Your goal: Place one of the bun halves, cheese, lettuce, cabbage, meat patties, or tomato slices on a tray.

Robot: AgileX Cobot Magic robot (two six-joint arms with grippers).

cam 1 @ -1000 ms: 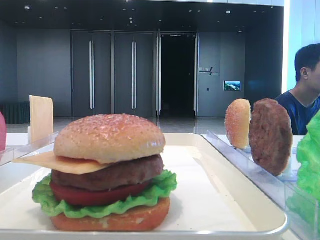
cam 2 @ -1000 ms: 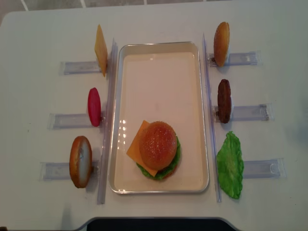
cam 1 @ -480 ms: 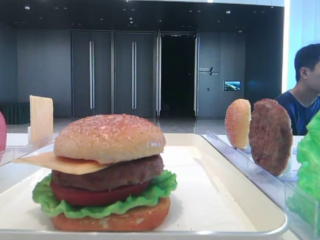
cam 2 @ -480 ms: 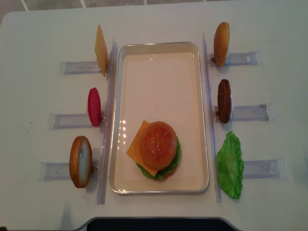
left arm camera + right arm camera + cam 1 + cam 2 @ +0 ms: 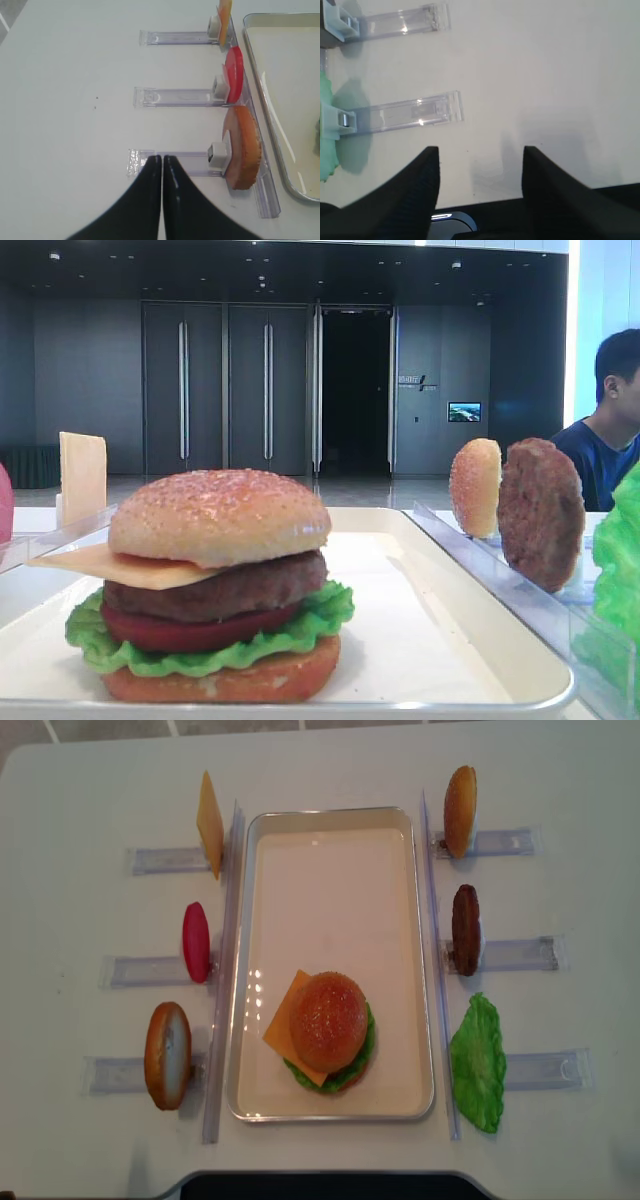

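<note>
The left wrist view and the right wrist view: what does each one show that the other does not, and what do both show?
Only the left wrist view shows the shut left gripper, a tomato slice, a bun half, a cheese slice and the edge of the tray. Only the right wrist view shows the open right gripper, holding nothing, and a lettuce leaf at its left edge. Both show the white table and clear plastic racks lying on it.
</note>
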